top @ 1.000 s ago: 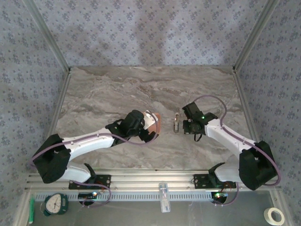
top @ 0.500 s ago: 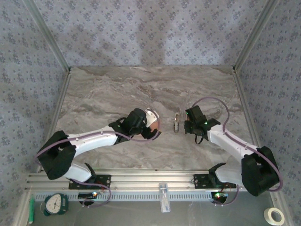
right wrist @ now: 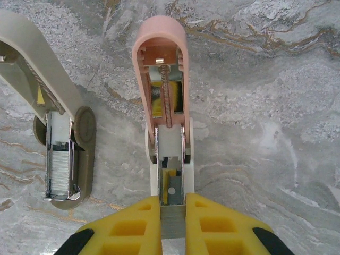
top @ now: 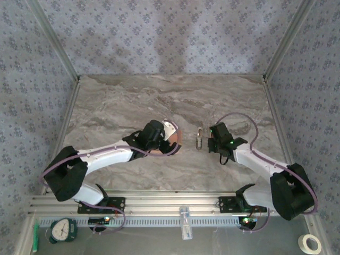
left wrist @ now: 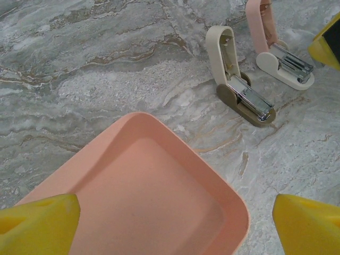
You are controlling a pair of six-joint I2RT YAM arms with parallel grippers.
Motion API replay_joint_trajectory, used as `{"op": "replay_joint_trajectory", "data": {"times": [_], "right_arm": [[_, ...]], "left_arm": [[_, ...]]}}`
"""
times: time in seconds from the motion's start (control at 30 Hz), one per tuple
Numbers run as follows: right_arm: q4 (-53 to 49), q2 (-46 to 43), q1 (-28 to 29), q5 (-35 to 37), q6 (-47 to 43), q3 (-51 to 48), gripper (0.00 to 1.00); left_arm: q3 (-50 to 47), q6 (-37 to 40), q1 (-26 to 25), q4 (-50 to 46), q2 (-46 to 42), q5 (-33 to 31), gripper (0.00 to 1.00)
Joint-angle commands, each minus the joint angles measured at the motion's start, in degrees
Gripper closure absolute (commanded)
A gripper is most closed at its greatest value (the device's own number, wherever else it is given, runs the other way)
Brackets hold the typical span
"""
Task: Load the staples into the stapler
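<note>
The left gripper (left wrist: 174,226) hangs with its jaws wide apart over a salmon-pink tray (left wrist: 154,180), not clamping it. Right of that lies a beige spare stapler (left wrist: 239,85), flipped open and already full. Next to it on the marble table, the pink stapler (right wrist: 162,79) also lies open. Its long axis lines up with the right gripper (right wrist: 172,212), with the lid end pointing away and the channel mouth facing the fingers. That gripper pinches the staples (right wrist: 172,223) at the mouth. The channel looks empty, so sliding the strip in and closing the lid likely remain.
</note>
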Motion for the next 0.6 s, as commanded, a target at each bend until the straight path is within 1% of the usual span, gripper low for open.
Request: {"op": "replay_joint_trajectory", "data": {"times": [0.0, 0.23, 0.37, 0.57], "right_arm": [[1.89, 0.25, -0.32, 1.45, 0.13, -0.26, 0.84], [5.05, 0.55, -0.81, 0.93, -2.02, -0.60, 0.84], [4.67, 1.15, -0.85, 1.19, -1.91, -1.07, 0.84], [6.92, 1.25, -1.34, 1.10, -1.95, -2.50, 0.84]], "left_arm": [[1.89, -0.81, 0.39, 0.84, 0.15, 1.04, 0.07], [2.35, -0.87, 0.39, 0.41, 0.33, 0.56, 0.07], [2.42, -0.95, 0.35, 0.15, 0.32, 0.47, 0.07], [2.85, -0.99, 0.36, -0.15, 0.87, 0.44, 0.07]]}}
